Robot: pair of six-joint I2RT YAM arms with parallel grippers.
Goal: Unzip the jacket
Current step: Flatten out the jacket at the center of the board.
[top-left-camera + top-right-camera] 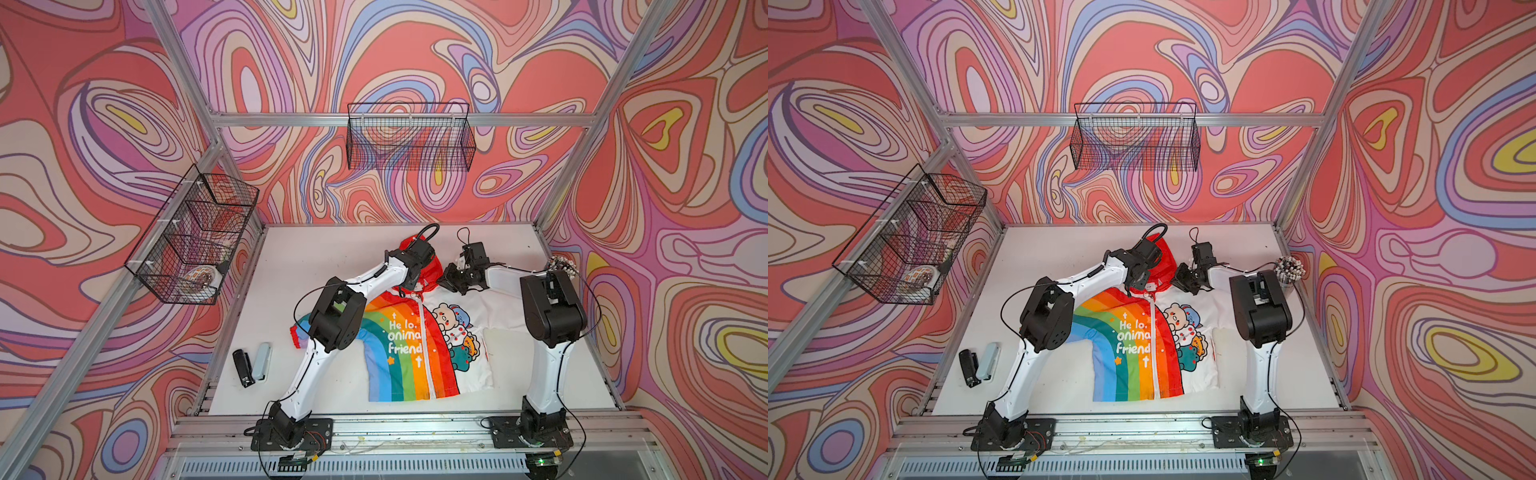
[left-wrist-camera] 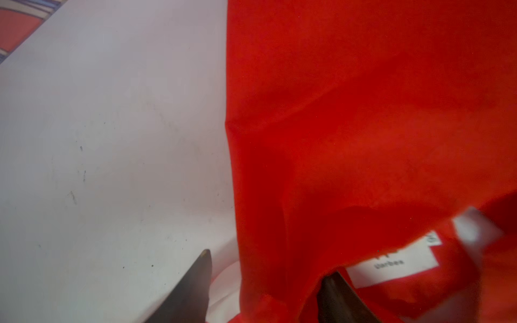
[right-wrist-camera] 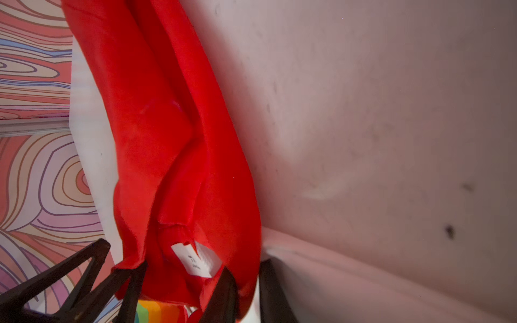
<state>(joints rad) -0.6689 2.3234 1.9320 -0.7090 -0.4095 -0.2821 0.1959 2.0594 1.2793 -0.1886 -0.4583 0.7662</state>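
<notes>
We find 2 grippers at the collar of the jacket [image 1: 399, 345]
It lies flat and zipped on the table [image 1: 316, 257]. The left gripper [image 2: 270, 263] has jaws apart astride the red hood [image 1: 434, 266]; the right gripper [image 3: 246, 265] seems pinched on it.

- The white worktop [image 1: 316, 257] shows faint dark scuffs.
- A jacket [image 1: 407, 345] lies spread flat on its middle, red hood toward the far edge.
- A black gadget [image 1: 243, 368] and a pale blue case [image 1: 262, 360] lie side by side near the left front corner.
- A pot of small whitish-tipped things stands at the right edge.
</notes>
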